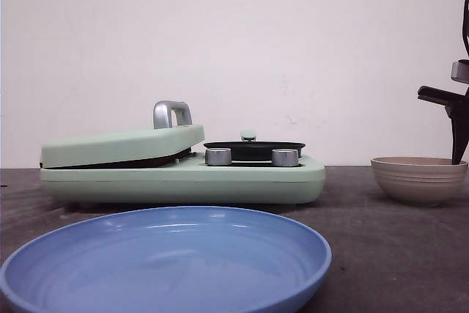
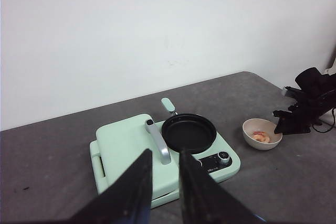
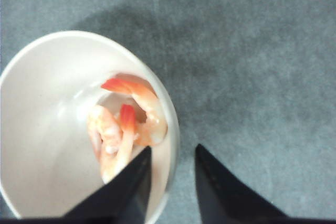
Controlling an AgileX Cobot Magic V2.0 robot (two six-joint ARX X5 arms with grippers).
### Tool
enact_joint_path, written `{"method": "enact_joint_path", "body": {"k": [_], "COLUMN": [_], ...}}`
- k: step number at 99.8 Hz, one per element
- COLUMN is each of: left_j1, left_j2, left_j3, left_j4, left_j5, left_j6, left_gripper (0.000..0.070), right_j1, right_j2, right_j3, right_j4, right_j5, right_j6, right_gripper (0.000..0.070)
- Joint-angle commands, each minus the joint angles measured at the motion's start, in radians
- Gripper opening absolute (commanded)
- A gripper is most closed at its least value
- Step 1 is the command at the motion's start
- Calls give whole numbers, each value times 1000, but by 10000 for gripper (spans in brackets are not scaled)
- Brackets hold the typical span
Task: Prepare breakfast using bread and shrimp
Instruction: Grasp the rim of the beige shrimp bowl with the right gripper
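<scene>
Pink-orange shrimp [image 3: 128,124] lie in a beige bowl [image 3: 47,129], which stands at the right of the table [image 1: 418,181]. My right gripper [image 3: 173,148] is open and straddles the bowl's rim, one finger inside beside the shrimp and one outside; it grips nothing. From the front it hangs over the bowl [image 1: 458,148]. My left gripper [image 2: 165,152] hovers high above the table, open and empty. From there I see the shrimp [image 2: 261,137] in the bowl [image 2: 249,132]. The bread is out of view.
A mint-green breakfast maker [image 1: 183,177] sits mid-table with its lid [image 1: 121,144] shut and a silver handle [image 1: 171,113]. A black pan [image 2: 189,132] rests on its right half, above two knobs [image 1: 218,156]. A blue plate [image 1: 168,262] lies at the front.
</scene>
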State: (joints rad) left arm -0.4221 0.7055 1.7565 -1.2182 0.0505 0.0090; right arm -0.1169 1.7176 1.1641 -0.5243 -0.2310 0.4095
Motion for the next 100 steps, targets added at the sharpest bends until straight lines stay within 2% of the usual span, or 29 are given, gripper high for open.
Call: {"method": "enact_joint_path", "body": {"k": [1, 47, 51, 60, 64, 81, 100], "left_j1": [-5, -5, -5, -5, -5, -5, -5], "left_j2": [9, 9, 9, 9, 9, 11, 12], "left_j3": [15, 15, 15, 15, 15, 15, 15], "left_j4": [7, 10, 10, 11, 13, 14, 13], "left_j5": [-2, -2, -2, -3, -2, -2, -2], "left_j6": [6, 7, 7, 7, 7, 10, 10], "left_gripper": [10, 10, 10, 10, 10, 10, 10], "right_j1": [-4, -4, -4, -4, -4, -1, 15], "right_j2": [30, 85, 85, 87, 88, 89, 60], "right_j3": [14, 14, 14, 14, 14, 14, 14], "right_j4": [15, 45, 46, 47, 48, 79, 193], "right_j5": [7, -5, -5, -6, -11, -60, -117], "right_j6": [11, 36, 37, 36, 33, 15, -2], "right_gripper": [112, 112, 96, 16, 8, 8, 8]}}
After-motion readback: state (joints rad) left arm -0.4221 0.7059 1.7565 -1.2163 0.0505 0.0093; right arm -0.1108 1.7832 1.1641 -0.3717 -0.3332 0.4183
